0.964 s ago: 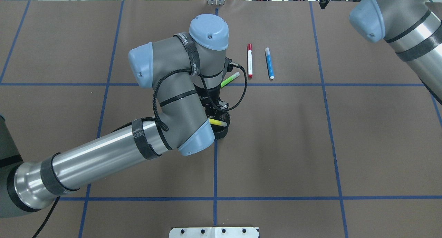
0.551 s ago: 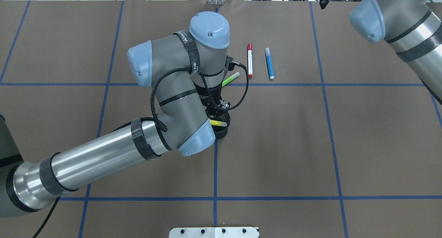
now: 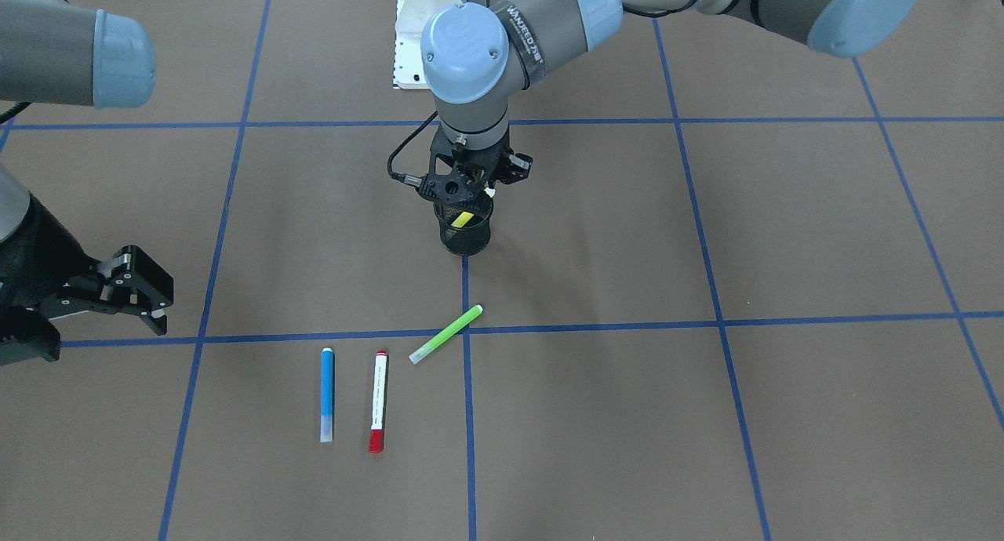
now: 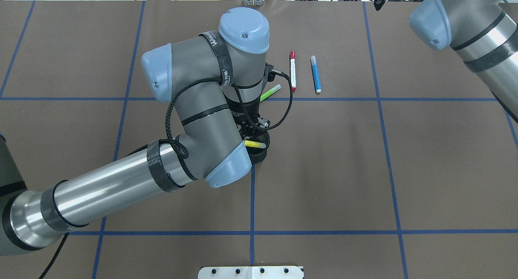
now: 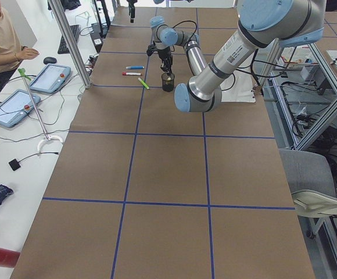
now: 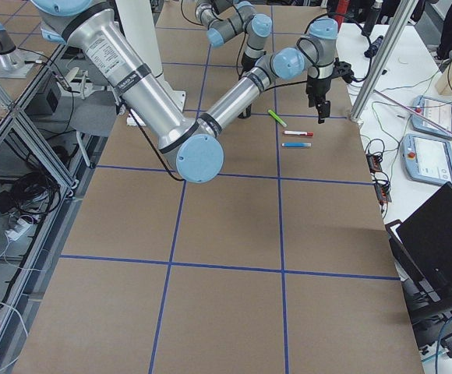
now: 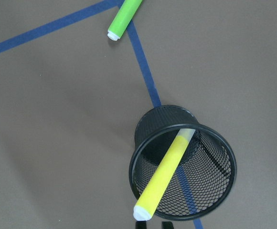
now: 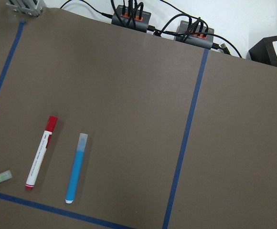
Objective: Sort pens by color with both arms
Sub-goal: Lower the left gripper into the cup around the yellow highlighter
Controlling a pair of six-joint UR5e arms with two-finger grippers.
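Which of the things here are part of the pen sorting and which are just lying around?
Job: yellow highlighter in the mesh cup, green highlighter, red-capped marker, blue highlighter.
Lying about: cable hubs, touch pendants, laptop.

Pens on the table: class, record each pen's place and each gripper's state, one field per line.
yellow pen: leaning inside black mesh cup
green pen: lying across a blue tape line
blue pen: flat, away from cup
red-capped pen: flat, beside blue pen
left gripper: over the cup, jaws unclear
right gripper: open, holding nothing
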